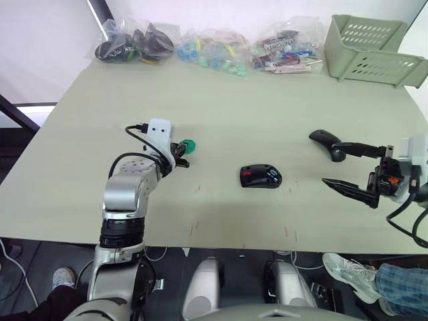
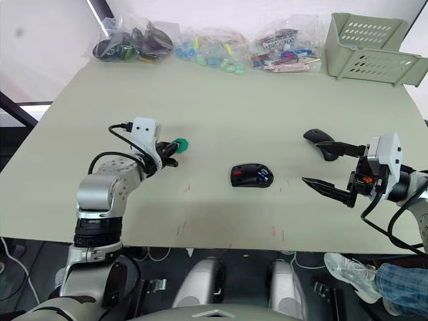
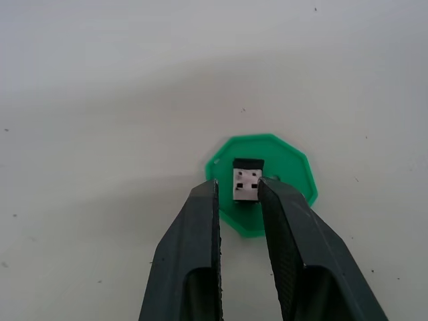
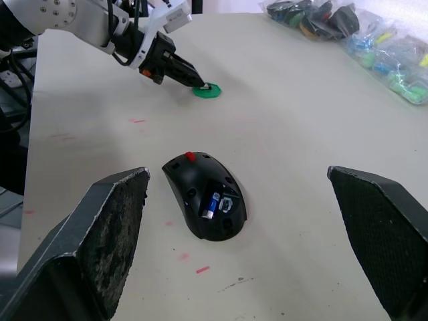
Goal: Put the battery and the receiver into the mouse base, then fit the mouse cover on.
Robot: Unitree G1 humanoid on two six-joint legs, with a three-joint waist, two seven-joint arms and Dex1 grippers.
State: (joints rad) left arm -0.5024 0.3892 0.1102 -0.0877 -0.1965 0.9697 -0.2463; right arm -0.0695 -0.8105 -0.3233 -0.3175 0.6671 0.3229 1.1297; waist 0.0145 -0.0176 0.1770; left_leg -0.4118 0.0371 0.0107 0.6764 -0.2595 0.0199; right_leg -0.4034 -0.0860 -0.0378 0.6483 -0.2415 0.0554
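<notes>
The black mouse base [image 1: 261,176] lies mid-table with its compartment exposed, a red patch inside and the blue battery [image 4: 212,202] lying in it. The receiver [image 3: 246,184], a small silver plug with a black cap, stands on a green disc [image 1: 188,144]. My left gripper [image 1: 180,154] reaches over the disc, its fingers [image 3: 200,227] close on either side of the receiver, with a sliver of green showing beside one of them. The glossy black mouse cover [image 1: 326,142] rests at the right. Just in front of it my right gripper [image 1: 329,163] is wide open and holds nothing.
Clear bags of small parts [image 1: 214,50] line the table's far edge, with a bag of dark parts [image 1: 134,43] at the far left. A pale green basket [image 1: 374,50] stands at the far right corner. A person's shoe [image 1: 344,271] shows below the table's near edge.
</notes>
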